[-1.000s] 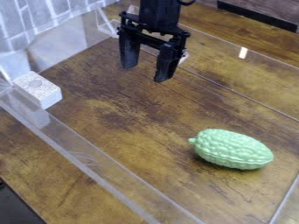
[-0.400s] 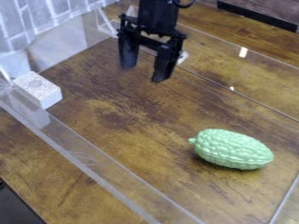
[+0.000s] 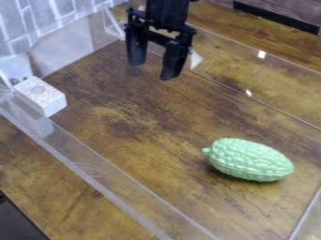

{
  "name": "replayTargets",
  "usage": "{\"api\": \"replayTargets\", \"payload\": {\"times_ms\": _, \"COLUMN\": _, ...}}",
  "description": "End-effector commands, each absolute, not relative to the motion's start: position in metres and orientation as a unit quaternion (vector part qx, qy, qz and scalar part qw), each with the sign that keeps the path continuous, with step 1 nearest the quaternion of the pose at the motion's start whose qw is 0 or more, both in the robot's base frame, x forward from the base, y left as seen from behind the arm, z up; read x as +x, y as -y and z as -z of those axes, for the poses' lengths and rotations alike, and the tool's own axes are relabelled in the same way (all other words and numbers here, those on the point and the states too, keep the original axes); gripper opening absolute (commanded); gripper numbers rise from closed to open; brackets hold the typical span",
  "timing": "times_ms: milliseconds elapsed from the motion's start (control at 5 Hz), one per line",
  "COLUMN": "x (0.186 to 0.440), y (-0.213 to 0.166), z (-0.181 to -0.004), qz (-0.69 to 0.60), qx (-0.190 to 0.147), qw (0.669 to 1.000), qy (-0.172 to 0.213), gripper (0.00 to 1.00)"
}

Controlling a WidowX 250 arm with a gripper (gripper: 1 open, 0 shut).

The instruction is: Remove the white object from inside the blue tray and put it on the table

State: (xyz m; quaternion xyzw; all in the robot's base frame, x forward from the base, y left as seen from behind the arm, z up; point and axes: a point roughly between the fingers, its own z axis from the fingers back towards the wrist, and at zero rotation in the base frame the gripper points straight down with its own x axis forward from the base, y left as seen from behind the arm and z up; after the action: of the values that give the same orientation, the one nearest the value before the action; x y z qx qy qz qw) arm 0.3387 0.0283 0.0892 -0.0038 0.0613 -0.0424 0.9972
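Observation:
The white object [image 3: 38, 94], a small speckled block, rests at the left edge of the view, against a pale surface that is cut off by the frame. I cannot make out a blue tray as such. My black gripper [image 3: 152, 69] hangs open over the far part of the dark wood-grain table [image 3: 150, 122], well to the right of the block and higher in the picture. Its two fingers point down and nothing is between them.
A bumpy green oval fruit [image 3: 250, 159] lies on the table at the right. Clear plastic panels [image 3: 75, 159] run diagonally across the near left and along the far right. A tiled wall [image 3: 38, 23] fills the top left corner.
The gripper has drifted a little left and away toward the back, still open. The block and the fruit have not moved.

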Motion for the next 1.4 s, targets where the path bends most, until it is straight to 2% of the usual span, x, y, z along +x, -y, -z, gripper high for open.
{"api": "replayTargets", "payload": {"times_ms": 0, "x": 0.352, "y": -0.041, "z": -0.108, "qz": 0.045, "qx": 0.007, "qw": 0.999, "qy": -0.023, "gripper": 1.00}}
{"api": "replayTargets", "payload": {"times_ms": 400, "x": 0.357, "y": -0.046, "z": -0.104, "qz": 0.061, "qx": 0.009, "qw": 0.998, "qy": -0.023, "gripper": 1.00}}
{"api": "replayTargets", "payload": {"times_ms": 1200, "x": 0.339, "y": -0.060, "z": -0.094, "qz": 0.049, "qx": 0.002, "qw": 0.998, "qy": -0.043, "gripper": 1.00}}
